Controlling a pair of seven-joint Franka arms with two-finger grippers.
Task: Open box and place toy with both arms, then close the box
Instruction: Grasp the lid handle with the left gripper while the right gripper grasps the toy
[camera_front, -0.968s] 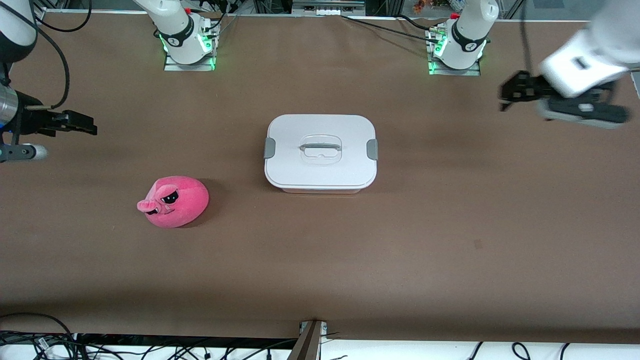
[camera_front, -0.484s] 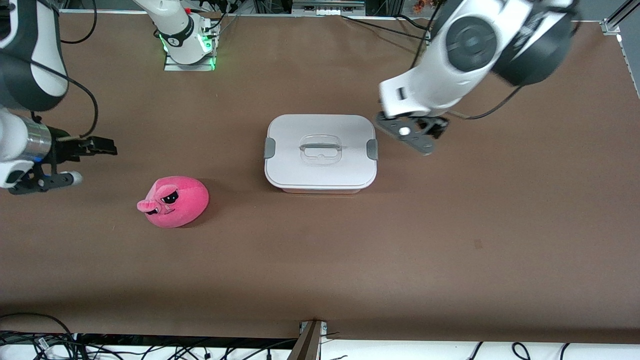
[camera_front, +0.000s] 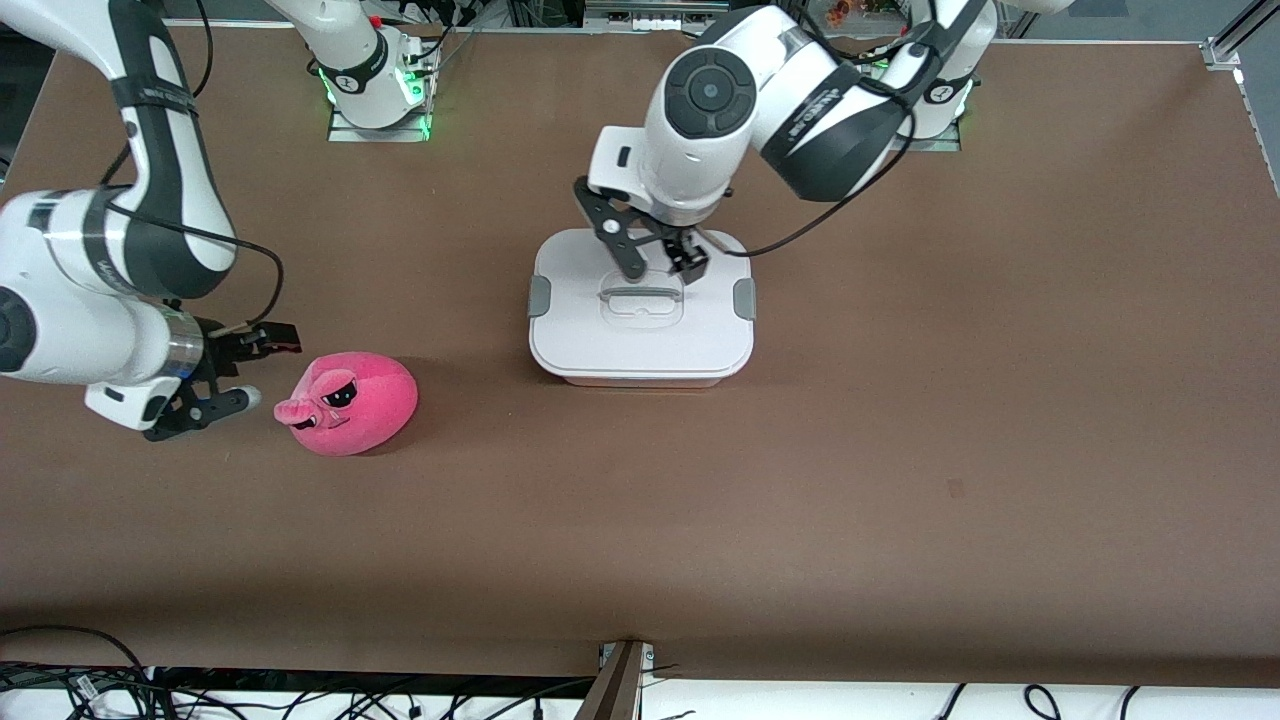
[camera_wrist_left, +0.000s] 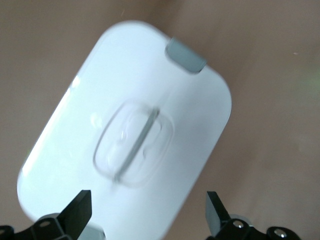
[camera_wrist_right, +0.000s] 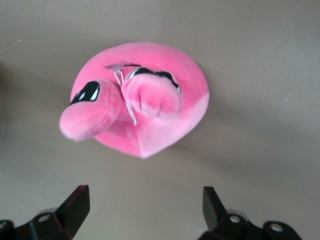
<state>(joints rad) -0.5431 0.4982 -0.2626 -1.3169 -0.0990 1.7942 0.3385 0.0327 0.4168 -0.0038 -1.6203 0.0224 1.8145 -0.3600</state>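
While empty, left pincer (camera_front: 661, 262) gapes over box (camera_front: 640, 340).

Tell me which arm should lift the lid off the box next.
Left. The left gripper hangs open right over the lid's handle on the box; the right gripper is open beside the toy.

toy (camera_front: 350, 403) nearer camera than box (camera_front: 641, 305), toward right arm's end | lid (camera_front: 640, 325) on box
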